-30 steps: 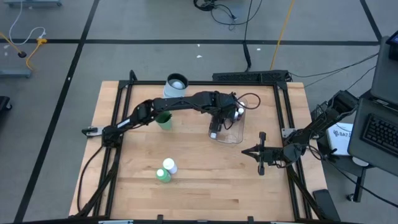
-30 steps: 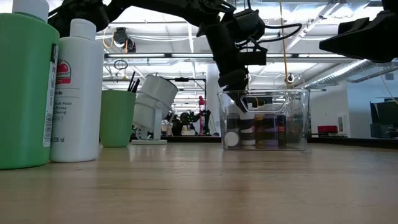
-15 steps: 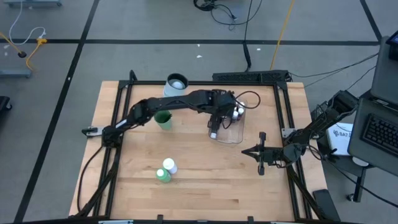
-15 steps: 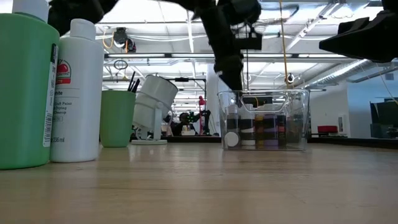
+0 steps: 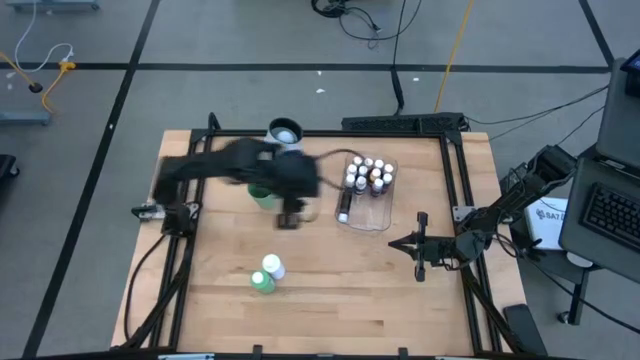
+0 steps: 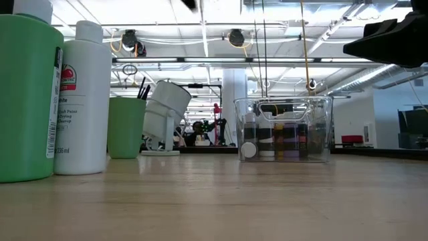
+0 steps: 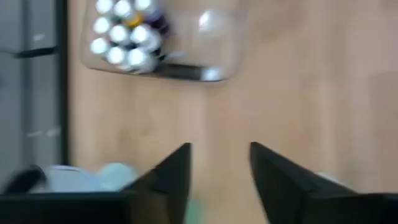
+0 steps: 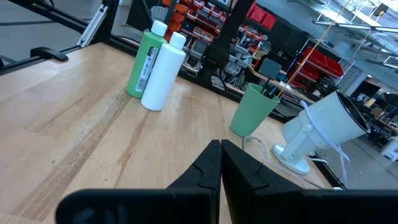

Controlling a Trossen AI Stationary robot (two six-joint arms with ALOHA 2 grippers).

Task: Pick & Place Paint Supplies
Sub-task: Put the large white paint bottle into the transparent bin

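Observation:
Several tiny white-capped bottles (image 5: pixel 366 176) stand upright in the clear tub (image 5: pixel 378 212) at the table's far right; one more lies on its side (image 5: pixel 343 206) at the tub's near left end. A green bottle (image 5: pixel 261 284) and a white bottle (image 5: pixel 272 266) stand near the front. Dark brushes (image 6: pixel 142 89) stick up out of a green cup (image 6: pixel 126 127). My left gripper (image 7: pixel 219 155) hangs high over the table's middle, left of the tub, open and with nothing between its fingers. My right gripper (image 5: pixel 418 246) waits at the right edge, shut.
A tilted white lamp (image 5: pixel 283 133) sits at the far edge behind the green cup. A black frame (image 5: pixel 455 170) borders the table. Bare wood lies between the tub and the two front bottles.
My left gripper has risen out of the tub and swung fast toward the table's left, leaving the low view. The bottles in the tub stay where they were.

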